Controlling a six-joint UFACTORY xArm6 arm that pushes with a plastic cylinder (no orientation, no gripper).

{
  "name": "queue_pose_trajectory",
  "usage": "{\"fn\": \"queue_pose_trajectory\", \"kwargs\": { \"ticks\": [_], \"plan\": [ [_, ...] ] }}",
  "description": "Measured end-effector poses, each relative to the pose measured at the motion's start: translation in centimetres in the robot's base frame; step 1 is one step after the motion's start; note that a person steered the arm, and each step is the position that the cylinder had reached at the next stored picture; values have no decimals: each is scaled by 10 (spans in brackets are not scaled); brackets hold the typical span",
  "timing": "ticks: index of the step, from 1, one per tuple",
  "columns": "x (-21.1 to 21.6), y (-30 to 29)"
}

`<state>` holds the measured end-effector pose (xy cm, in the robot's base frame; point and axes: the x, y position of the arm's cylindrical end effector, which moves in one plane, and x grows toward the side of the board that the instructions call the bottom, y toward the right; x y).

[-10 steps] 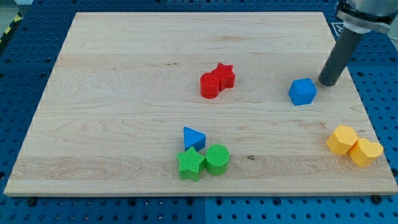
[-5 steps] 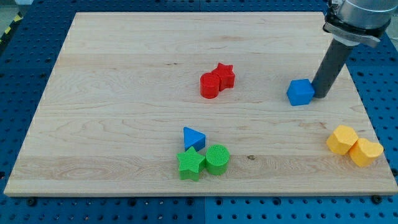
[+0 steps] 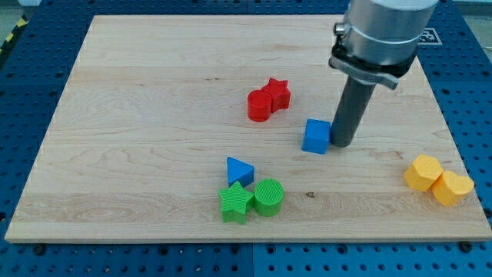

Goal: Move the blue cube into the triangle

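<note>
Blue cube (image 3: 316,136) sits right of centre on the counter (image 3: 154,115), a pale wooden board with fine horizontal grain. Cube is matte, sharp-edged, top face lighter than its front face. My tip (image 3: 341,144) is pressed against the cube's right side, touching it. No hand on this arm: only a straight dark rod under a grey cylindrical collar, so nothing is grasped.

Blue triangle (image 3: 239,170), a ridged wedge, lies lower left of the cube, well apart from it. Just below the triangle, touching each other: green star (image 3: 236,202) and green cylinder (image 3: 269,196), both with ribbed printed texture.

Upper left of the cube, near it: red cylinder (image 3: 259,105) touching red star (image 3: 277,93).

Lower right of frame, near the board's edge: two yellow blocks (image 3: 439,181), faceted, touching one another.

Board rests on a blue perforated base (image 3: 469,100).
</note>
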<state>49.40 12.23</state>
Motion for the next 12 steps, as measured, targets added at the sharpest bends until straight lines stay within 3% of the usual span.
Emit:
{"fn": "queue_pose_trajectory", "kwargs": {
  "ticks": [1, 2, 5, 7, 10, 12],
  "plan": [
    [2, -8],
    [-30, 12],
    [8, -26],
    [-24, -17],
    [19, -56],
    [-15, -61]
  ]
}}
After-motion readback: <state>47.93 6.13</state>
